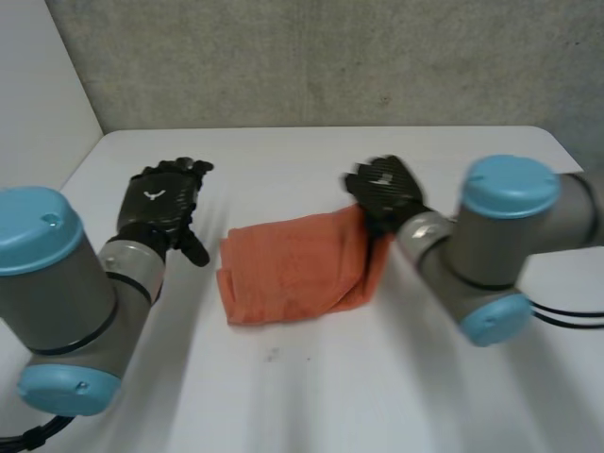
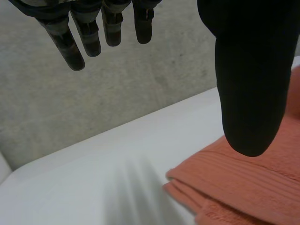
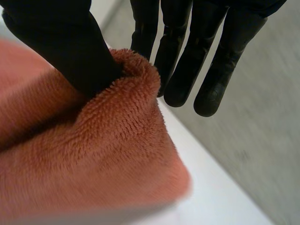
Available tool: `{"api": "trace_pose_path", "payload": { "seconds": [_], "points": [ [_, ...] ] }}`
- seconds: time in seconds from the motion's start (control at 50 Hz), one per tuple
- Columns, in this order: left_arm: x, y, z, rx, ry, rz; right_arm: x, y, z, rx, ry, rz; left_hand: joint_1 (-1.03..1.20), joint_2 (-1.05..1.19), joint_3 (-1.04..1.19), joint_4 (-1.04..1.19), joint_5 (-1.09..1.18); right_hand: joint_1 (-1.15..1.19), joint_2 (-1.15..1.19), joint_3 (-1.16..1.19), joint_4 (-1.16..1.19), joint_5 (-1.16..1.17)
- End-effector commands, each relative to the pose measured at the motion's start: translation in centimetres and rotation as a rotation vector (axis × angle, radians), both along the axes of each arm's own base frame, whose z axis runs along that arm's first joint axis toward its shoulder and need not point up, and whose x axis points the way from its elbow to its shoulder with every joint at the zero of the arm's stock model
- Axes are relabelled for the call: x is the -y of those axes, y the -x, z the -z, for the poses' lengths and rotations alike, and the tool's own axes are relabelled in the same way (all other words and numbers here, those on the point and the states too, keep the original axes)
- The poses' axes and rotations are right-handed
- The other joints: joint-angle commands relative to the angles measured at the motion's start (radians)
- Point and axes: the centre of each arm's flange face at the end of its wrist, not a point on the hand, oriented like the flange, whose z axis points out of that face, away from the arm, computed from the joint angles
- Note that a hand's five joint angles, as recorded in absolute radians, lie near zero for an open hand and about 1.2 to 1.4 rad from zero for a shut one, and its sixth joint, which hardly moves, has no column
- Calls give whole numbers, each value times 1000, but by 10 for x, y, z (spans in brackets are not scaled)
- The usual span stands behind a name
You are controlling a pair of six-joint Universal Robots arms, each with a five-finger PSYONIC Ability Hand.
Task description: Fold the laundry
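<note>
An orange towel (image 1: 293, 269), folded into a rough rectangle, lies in the middle of the white table (image 1: 311, 396). My right hand (image 1: 387, 189) is at the towel's far right corner. In the right wrist view its thumb (image 3: 70, 47) pinches a raised fold of the towel (image 3: 93, 159) against its fingers (image 3: 178, 70). My left hand (image 1: 160, 203) hovers open to the left of the towel, apart from it. In the left wrist view its fingers (image 2: 89, 33) and thumb (image 2: 248, 70) hang straight above the table, with the towel's layered edge (image 2: 243, 183) beside the thumb.
A grey wall (image 1: 321, 57) runs along the table's far edge. A white panel (image 1: 38, 94) stands at the left. Bare table lies in front of the towel and to both sides of it.
</note>
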Motion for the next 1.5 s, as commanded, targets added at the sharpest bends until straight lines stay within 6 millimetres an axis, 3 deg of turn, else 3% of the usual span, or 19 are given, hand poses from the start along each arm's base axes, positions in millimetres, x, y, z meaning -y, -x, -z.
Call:
{"api": "trace_pose_path", "payload": {
  "seconds": [0.02,0.06,0.14,0.16,0.18,0.2,0.22,0.38,0.46,0.72,0.82,0.96,1.06,1.14,1.2,1.24,1.38,1.42,1.5],
  "points": [
    [2,-25,-10,-11,13,-72,-95,-96,9,-12,36,-333,-1,10,8,7,-32,454,215,212,205,245],
    [3,-26,-10,-11,13,-75,-129,-110,39,-89,14,-426,-1,10,8,7,-32,454,215,212,205,245],
    [3,-26,-10,-12,16,-73,-142,-113,53,-134,15,-448,-1,10,8,7,-32,420,181,177,170,211],
    [3,-26,-10,-12,16,-73,-142,-112,49,-133,20,-439,-1,10,8,7,-32,-97,-337,-340,-347,-306],
    [4,-25,-12,-15,22,-72,-142,-112,49,-133,20,-439,-1,10,8,7,-32,-102,-342,-345,-352,-311],
    [4,-25,-12,-15,22,-72,-141,-111,39,-112,24,-427,-1,10,8,7,-32,-605,-845,-848,-855,-814],
    [5,-24,-13,-18,25,-72,-135,-108,21,-68,31,-394,-1,10,8,7,-32,-767,-1007,-1010,-1017,-976],
    [18,-5,-12,-32,35,-33,-74,-65,-43,238,-94,-180,-1,10,8,7,-32,-767,-1007,-1010,-1017,-976],
    [19,20,-2,-77,-2,24,-63,-57,-44,297,-163,-140,2,13,11,9,-29,-767,-1007,-1010,-1017,-976],
    [7,39,62,-17,-314,41,-25,-51,20,202,-410,-70,-1,10,8,7,-32,-767,-1007,-1010,-1017,-976],
    [6,34,67,3,-349,27,-12,-47,49,135,-519,-21,-1,10,8,7,-32,-767,-1007,-1010,-1017,-976],
    [7,30,61,6,-346,21,0,-42,45,127,-541,5,-1,10,8,7,-32,-767,-1007,-1010,-1017,-976],
    [11,31,35,-29,-277,29,0,-42,1,179,-463,-17,-1,10,8,7,-32,-767,-1007,-1010,-1017,-976],
    [13,32,-15,-102,-153,40,-8,-35,-55,244,-371,-31,-1,10,8,7,-32,-767,-1007,-1010,-1017,-976],
    [10,27,-53,-149,-61,38,-12,-30,-72,267,-336,-30,-1,10,8,7,-32,-767,-1007,-1010,-1017,-976],
    [10,21,-71,-174,-18,30,-12,-11,-102,314,-256,-1,-1,10,8,7,-32,-767,-1007,-1010,-1017,-976],
    [1,-26,-144,-240,134,-63,-16,38,-152,413,-54,132,-1,10,8,7,-32,-767,-1007,-1010,-1017,-976],
    [-2,-32,-153,-240,143,-76,-18,63,-168,442,18,219,-1,10,8,7,-32,-767,-1007,-1010,-1017,-976],
    [-5,-43,-163,-231,125,-105,-21,82,-175,445,42,289,-1,10,8,7,-32,-767,-1007,-1010,-1017,-976]
  ]
}}
